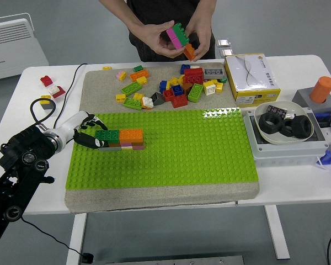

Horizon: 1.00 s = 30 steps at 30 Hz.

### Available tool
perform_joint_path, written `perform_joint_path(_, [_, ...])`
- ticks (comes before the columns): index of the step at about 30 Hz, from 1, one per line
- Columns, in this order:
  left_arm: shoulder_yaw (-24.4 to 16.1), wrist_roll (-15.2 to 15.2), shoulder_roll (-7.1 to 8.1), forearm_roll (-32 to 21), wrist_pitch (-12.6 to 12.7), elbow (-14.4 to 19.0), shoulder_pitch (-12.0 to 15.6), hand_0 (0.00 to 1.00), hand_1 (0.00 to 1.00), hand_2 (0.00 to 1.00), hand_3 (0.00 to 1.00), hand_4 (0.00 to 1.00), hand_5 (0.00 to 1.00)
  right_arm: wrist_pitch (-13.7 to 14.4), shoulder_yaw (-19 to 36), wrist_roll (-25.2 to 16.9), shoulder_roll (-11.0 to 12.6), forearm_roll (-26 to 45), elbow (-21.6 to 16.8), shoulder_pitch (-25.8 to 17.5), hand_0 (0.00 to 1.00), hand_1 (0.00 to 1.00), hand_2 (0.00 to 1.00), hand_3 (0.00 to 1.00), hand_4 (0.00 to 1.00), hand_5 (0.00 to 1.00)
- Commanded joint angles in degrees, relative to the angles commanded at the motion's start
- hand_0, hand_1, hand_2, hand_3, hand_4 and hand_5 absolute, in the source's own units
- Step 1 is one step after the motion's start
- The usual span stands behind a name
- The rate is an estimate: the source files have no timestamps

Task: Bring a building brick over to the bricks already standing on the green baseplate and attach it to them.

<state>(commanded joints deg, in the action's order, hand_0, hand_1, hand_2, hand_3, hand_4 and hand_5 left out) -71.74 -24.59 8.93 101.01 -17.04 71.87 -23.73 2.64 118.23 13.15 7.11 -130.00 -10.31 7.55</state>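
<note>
Our left hand (88, 135), fingers pinching the green brick (106, 134), seats it beside the orange brick (131, 134); next, we judge, pressing down.

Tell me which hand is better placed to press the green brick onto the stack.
Left. The left hand is already at the green brick, at the left end of the stack on the green baseplate. The right hand is not in view.

Green brick (107, 134) beside orange brick (131, 134), atop the stack on green baseplate (176, 160).
</note>
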Motion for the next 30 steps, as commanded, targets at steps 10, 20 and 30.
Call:
perform_joint_path(10, [0.06,0.50,0.01,-0.22,0.49,-0.28,-0.04,0.886,0.873,0.809,0.471,0.628,0.002,0.00,0.07,0.02,-0.02,0.00,0.00,0.04,0.714,0.663,0.709,0.766,0.874,0.998])
perform_joint_path(20, [0.24,0.82,0.07,-0.38,0.54,-0.51,-0.06,0.884,0.875,0.814,0.489,0.568,0.002,-0.01,0.03,0.01,-0.04,0.00,0.00,0.02,0.715,0.660,0.709,0.766,0.873,0.998])
perform_joint_path(30, [0.44,1.18,0.29,-0.25,0.59,-1.11,0.07,0.883,0.876,0.820,0.516,0.549,0.002,0.03,-0.22,0.05,-0.12,0.00,0.00,-0.10,0.715,0.660,0.710,0.765,0.870,0.998])
